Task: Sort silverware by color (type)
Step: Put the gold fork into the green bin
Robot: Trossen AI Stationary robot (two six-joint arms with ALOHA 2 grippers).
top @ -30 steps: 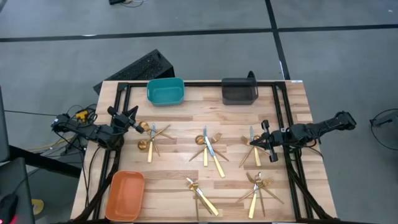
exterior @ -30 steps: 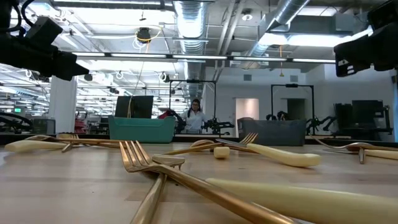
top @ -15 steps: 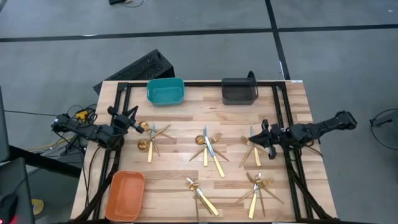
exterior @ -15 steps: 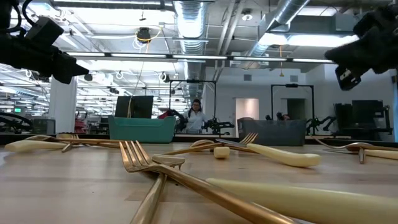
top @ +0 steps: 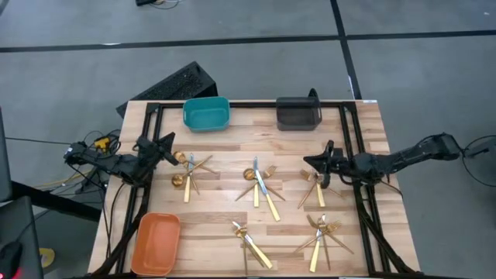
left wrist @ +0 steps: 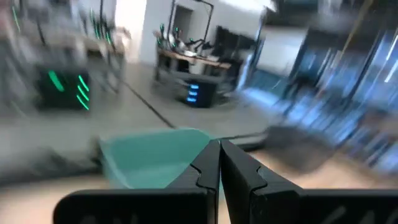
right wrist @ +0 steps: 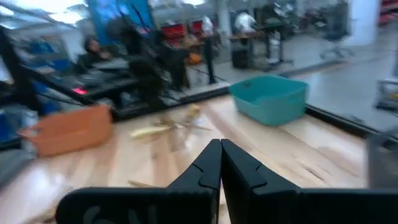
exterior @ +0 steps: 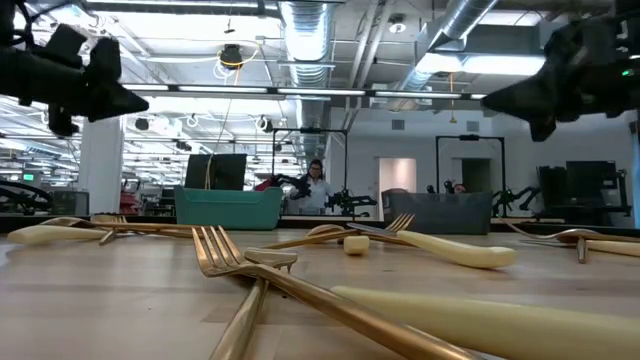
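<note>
Hovering pinched shut and empty (nothing picked yet), right gripper [top: 310, 161] and left gripper [top: 170, 139] flank scattered silverware [top: 260, 186], probably choosing targets.

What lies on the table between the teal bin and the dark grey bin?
Nothing. In the high view, the strip of wooden table between the teal bin and the dark grey bin is bare; the silverware clusters lie nearer the front.
</note>
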